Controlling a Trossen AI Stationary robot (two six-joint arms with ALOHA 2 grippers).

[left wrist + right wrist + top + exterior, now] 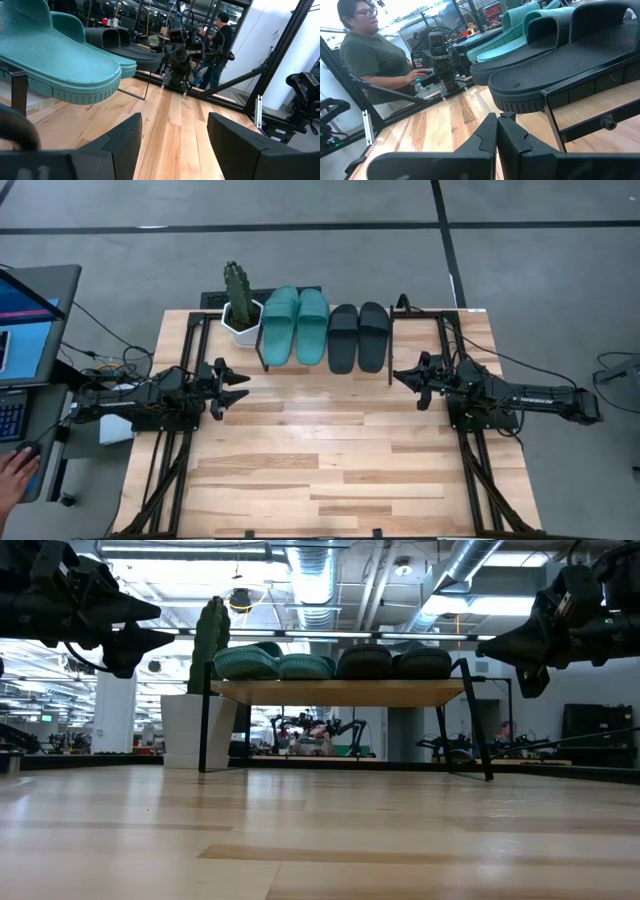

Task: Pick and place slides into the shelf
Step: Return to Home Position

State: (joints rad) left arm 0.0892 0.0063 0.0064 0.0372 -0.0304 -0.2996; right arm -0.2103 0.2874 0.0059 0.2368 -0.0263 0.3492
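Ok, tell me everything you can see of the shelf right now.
The shelf is a low rack: a light wood board on thin black metal legs, standing level at the table's far edge, with a potted cactus beside it on the left arm's side. Two green slides and two black slides lie side by side on top, heels overhanging the front. The left gripper, open, and the right gripper, shut, hang clear in front of it.

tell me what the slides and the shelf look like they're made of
Teal slides: matte moulded foam or rubber, judging by the fine dotted footbed. Black slides: likely the same, matte, finely ribbed. Shelf: light wood board with visible grain; thin black legs, probably painted metal.
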